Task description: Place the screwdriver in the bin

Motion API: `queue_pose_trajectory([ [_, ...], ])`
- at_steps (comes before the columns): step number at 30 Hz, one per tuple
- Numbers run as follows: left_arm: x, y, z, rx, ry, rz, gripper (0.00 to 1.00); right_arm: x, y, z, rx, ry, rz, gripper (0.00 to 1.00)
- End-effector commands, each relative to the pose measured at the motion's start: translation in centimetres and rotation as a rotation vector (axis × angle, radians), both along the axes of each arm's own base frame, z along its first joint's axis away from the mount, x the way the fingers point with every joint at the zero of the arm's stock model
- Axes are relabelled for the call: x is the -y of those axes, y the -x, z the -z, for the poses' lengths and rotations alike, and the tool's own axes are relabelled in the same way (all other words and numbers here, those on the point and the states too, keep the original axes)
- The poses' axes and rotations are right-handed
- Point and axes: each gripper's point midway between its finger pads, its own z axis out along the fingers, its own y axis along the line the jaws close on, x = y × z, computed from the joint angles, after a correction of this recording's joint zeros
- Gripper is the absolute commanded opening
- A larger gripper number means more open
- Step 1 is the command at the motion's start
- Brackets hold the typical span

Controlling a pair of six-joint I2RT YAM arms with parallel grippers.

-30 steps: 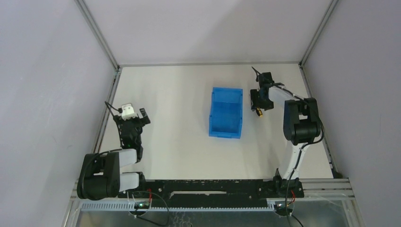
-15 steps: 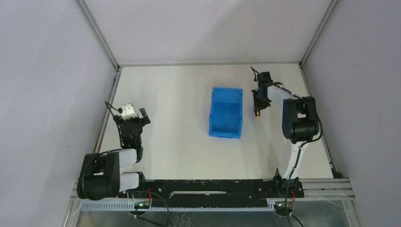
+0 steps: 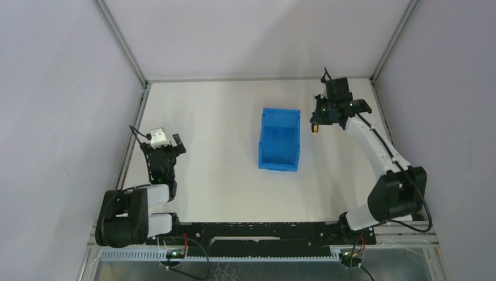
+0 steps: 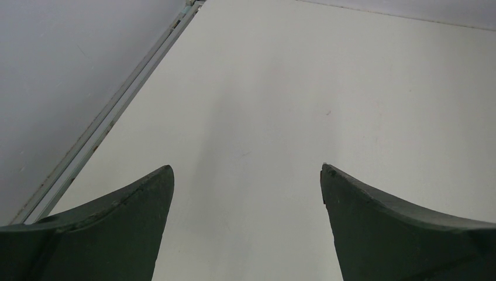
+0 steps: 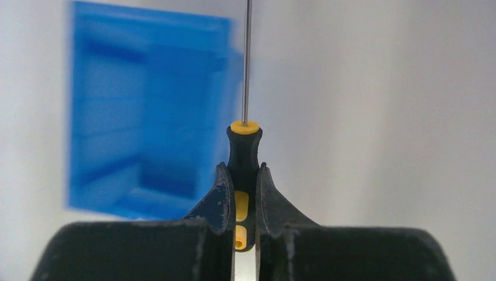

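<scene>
Okay, quick count from my end: one screwdriver, one bin, two arms, two pincers. The right pincer is clamped on the screwdriver. On the right wrist feed both fingers press the black and yellow handle from either side. The yellow collar and thin metal shaft poke straight out ahead of the tips. From overhead, the right arm reaches well out toward the far right of the surface. The screwdriver shows as a small yellow-and-dark spot in its pincer, just beside the bin's right wall near the far corner, so it is outside the bin, not in it. I can't tell from here how high it hangs. On the wrist feed the blue bin is a blur to the left of the shaft, open side up, with nothing in the part I can see. It sits alone near the middle of the surface. On the other side, the left pincer has its two fingers well apart, with only bare white surface between them. Overhead, it sits near the left edge, well away from the bin.
</scene>
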Motion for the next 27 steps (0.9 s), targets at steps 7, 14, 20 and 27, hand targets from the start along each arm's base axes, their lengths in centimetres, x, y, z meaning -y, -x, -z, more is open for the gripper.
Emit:
queue_pose_trajectory([
  [7, 0.0, -1.0, -2.4, 0.068, -0.018, 0.005, 1.00, -12.9, 4.2, -5.7, 0.084, -0.222, -0.162, 0.10],
  [14, 0.0, -1.0, -2.4, 0.069, -0.018, 0.006, 1.00, -15.3, 4.1, -0.9, 0.015, -0.110, -0.106, 0.09],
  [20, 0.0, -1.0, -2.4, 0.069, -0.018, 0.006, 1.00, -15.9, 3.9, 4.3, -0.050, -0.045, -0.011, 0.12],
  [27, 0.1, -0.9, -2.3, 0.067, -0.018, 0.006, 1.00, -16.6, 3.4, 10.3, -0.134, 0.006, 0.047, 0.18],
])
